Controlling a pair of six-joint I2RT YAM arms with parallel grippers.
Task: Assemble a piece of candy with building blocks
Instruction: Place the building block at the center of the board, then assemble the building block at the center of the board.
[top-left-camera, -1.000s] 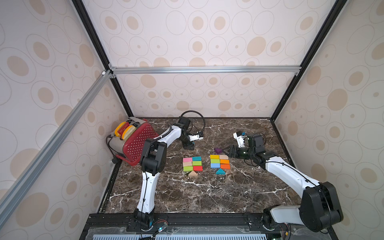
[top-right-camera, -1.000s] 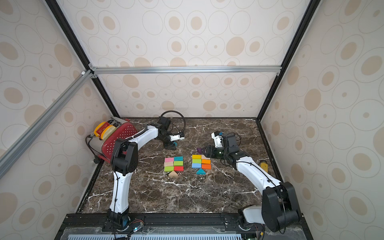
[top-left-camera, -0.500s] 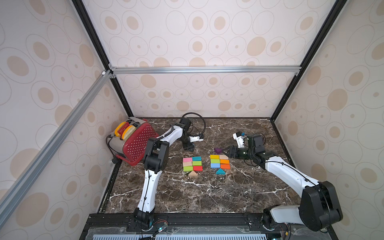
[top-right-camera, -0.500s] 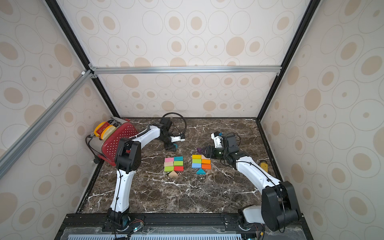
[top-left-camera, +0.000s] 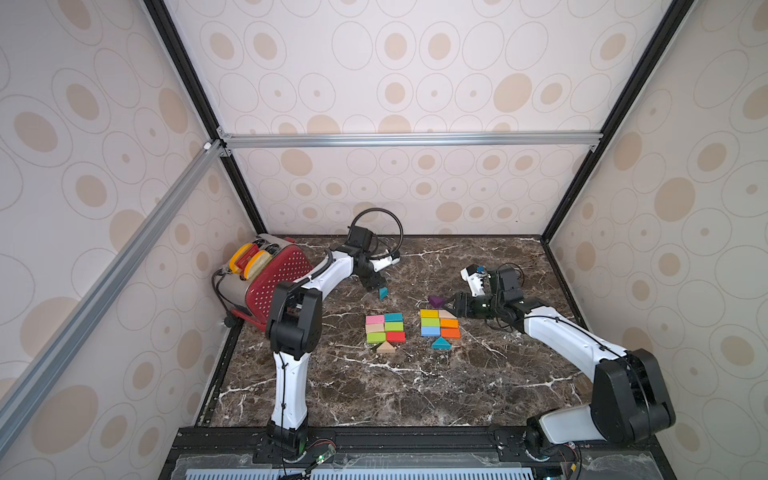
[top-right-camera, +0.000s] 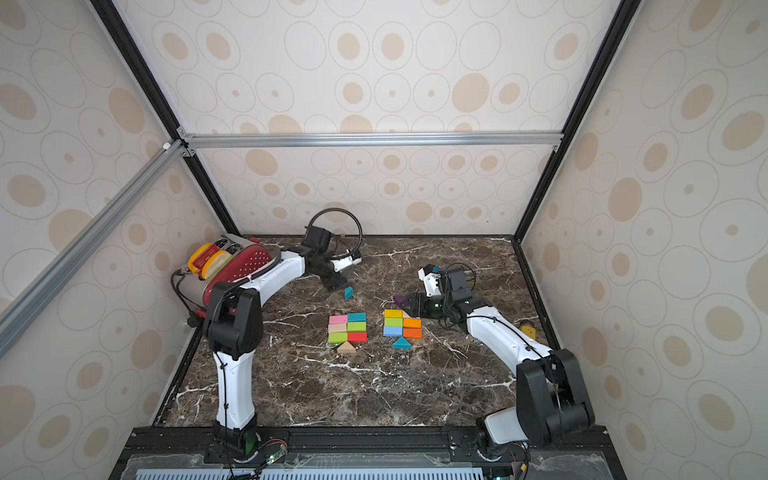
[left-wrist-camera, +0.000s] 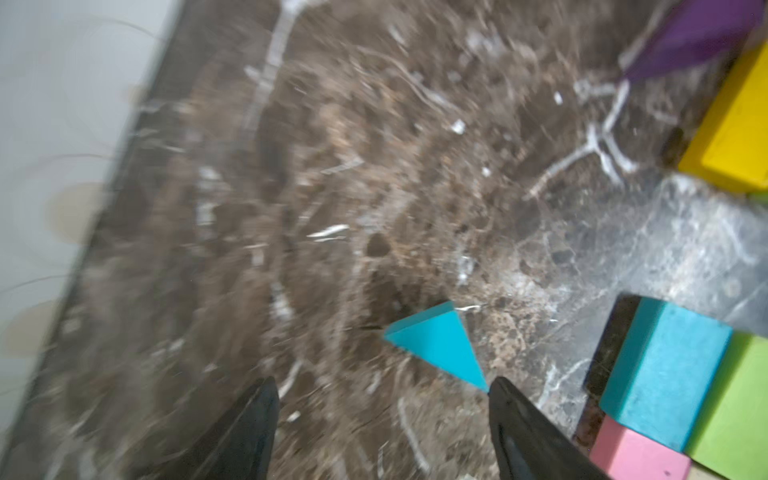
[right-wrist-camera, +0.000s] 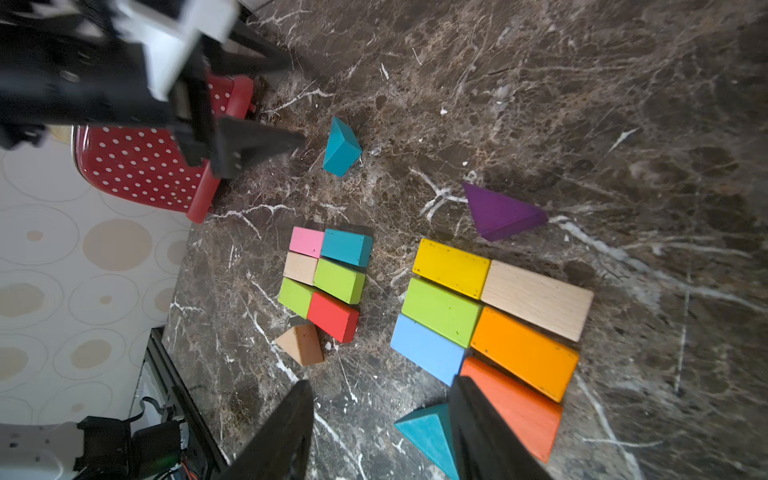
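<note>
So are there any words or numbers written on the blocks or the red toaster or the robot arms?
No readable text anywhere.
building blocks: plain painted or bare wood faces, nothing written.
red toaster: only white dots, no words or brand showing.
Robot arms: no label shows on the white and black shells in both top views.
Walls: just circle patterns.

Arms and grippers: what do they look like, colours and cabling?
Both arms have white link shells with bulky black joint housings. Left gripper and right gripper have black, tapered fingers. Each wrist carries a black camera block, a white side module and loose black cables.
</note>
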